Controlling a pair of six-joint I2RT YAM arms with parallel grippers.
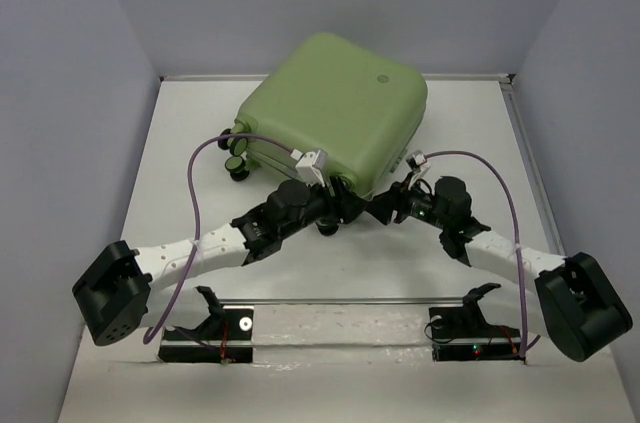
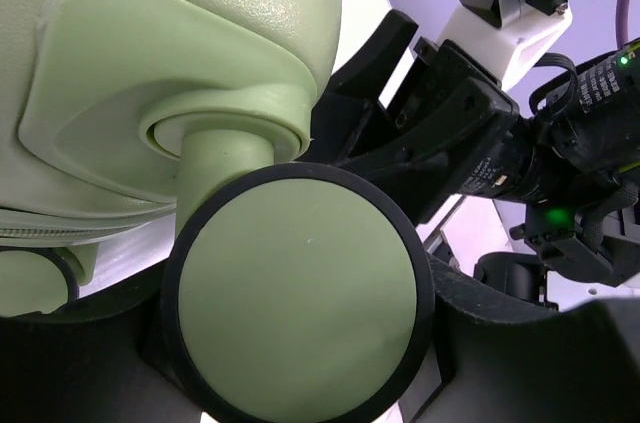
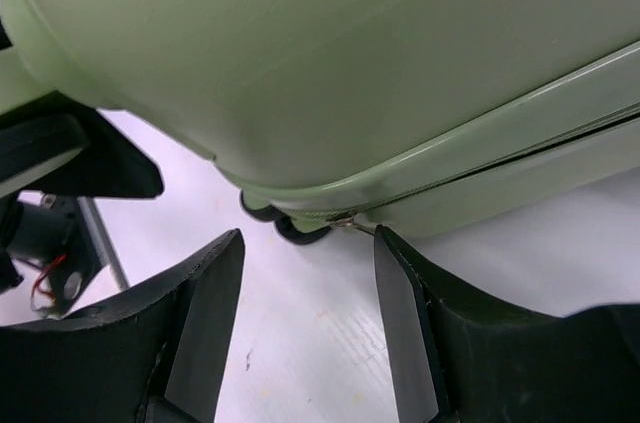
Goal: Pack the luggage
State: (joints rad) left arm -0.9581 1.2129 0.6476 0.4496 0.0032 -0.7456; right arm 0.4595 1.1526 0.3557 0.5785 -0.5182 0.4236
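Caster wheel (image 2: 300, 293) fills my left wrist view, green disc in a black tyre, on a stub under the shell corner. It sits between the jaws of my left gripper (image 1: 346, 205). Dark finger bodies show at 7 and 5 o'clock of it, but I cannot tell whether they clamp it or only straddle it.

Right gripper (image 3: 305, 323): jaws wide, nothing between them but bare table (image 3: 300, 363). The tip of its 3 o'clock finger is just beside a small metal zipper pull (image 3: 347, 222) at the rounded lower corner of the shell.

Location, top view: the luggage (image 1: 330, 108) lies flat on the table at 12 o'clock from my bases, turned at an angle, with the round logo (image 1: 381, 77) facing up. Another pair of wheels (image 1: 235, 158) sticks out at its 9 o'clock side. Both grippers meet at its 6 o'clock corner, left coming in from 8, right from 4.

Status, my read:
- Lid is down. The seam (image 3: 520, 133) between the halves looks closed along the stretch the right wrist camera covers.
- No loose items on the table in any view, so loading looks finished. Contents are hidden, so I cannot confirm that.
- How far the zip has run I cannot tell. I only see the pull at this one corner, and the rest of the seam is out of view.

Left to do, likely: take the pull with the right gripper and run it round the seam while the left steadies the case at the wheel. Main risk is the pull itself, thin and tucked against the shell, easy to miss or lose.
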